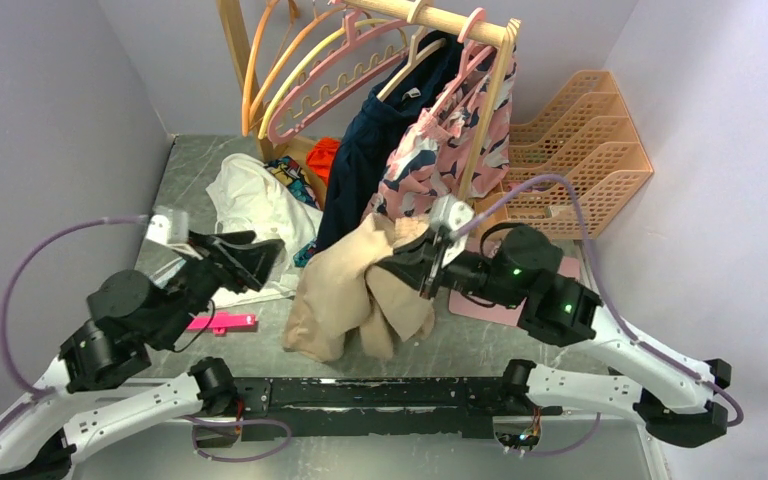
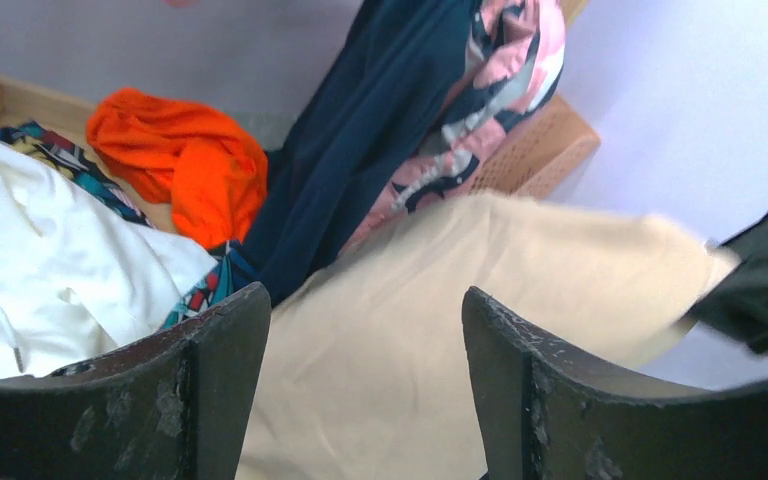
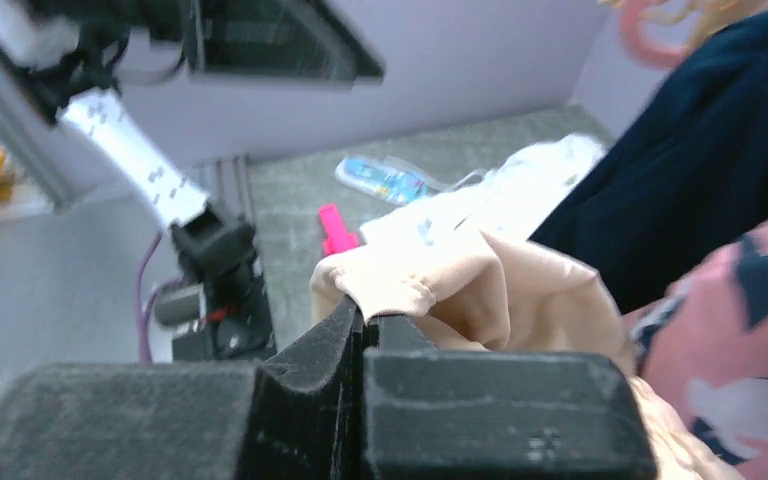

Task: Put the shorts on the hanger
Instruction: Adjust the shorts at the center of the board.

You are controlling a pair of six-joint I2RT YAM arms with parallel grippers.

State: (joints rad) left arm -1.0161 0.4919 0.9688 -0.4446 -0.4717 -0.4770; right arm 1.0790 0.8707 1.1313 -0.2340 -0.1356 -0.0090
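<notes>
Because the tan fabric shorts (image 1: 355,290) hung from the right gripper at centre frame, soft, light and sure to sag, the gathered waistband seemed the best hold; the right gripper (image 1: 423,268) was pinching a fold on the shorts' frame-right side, while the left gripper (image 1: 265,252) stood spread at centre left.

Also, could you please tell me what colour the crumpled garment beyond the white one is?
Bright orange; the crumpled garment shows best in the left wrist view.
</notes>
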